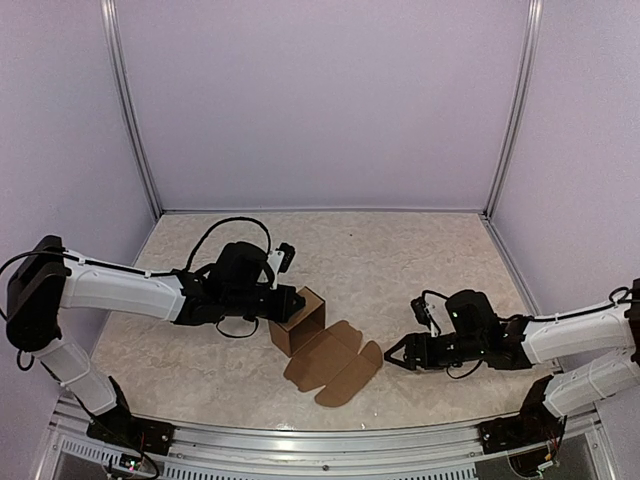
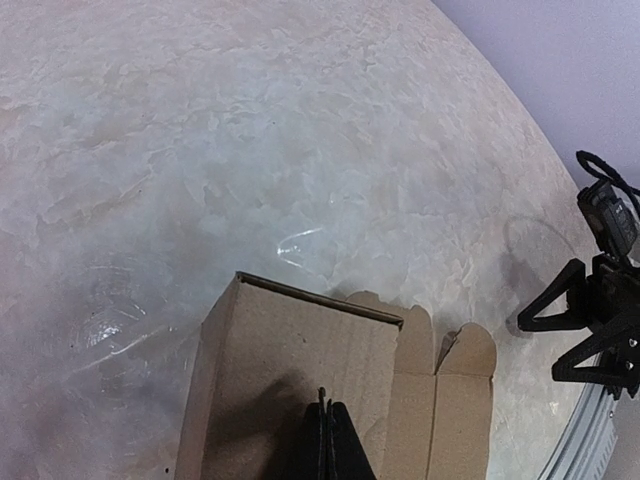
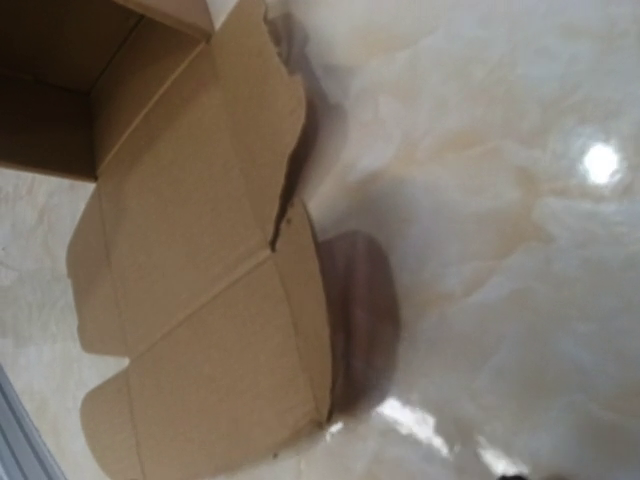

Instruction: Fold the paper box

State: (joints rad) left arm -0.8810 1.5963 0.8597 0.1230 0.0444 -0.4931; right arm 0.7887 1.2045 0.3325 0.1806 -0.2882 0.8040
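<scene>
The paper box (image 1: 300, 320) is brown cardboard, partly formed: a squarish body stands on the table with its lid panels and rounded flaps (image 1: 335, 368) lying flat toward the front right. My left gripper (image 1: 288, 298) is shut, with its tips against the box's left top panel (image 2: 300, 350); in the left wrist view the closed fingertips (image 2: 325, 415) lie over that panel. My right gripper (image 1: 390, 356) is open and empty, just right of the flat flaps and apart from them. It also shows in the left wrist view (image 2: 537, 352). The right wrist view shows the flaps (image 3: 200, 300) but not its own fingers.
The marbled tabletop (image 1: 400, 260) is bounded by lilac walls with metal posts (image 1: 135, 130) at the back corners. A metal rail (image 1: 320, 440) runs along the near edge by the arm bases.
</scene>
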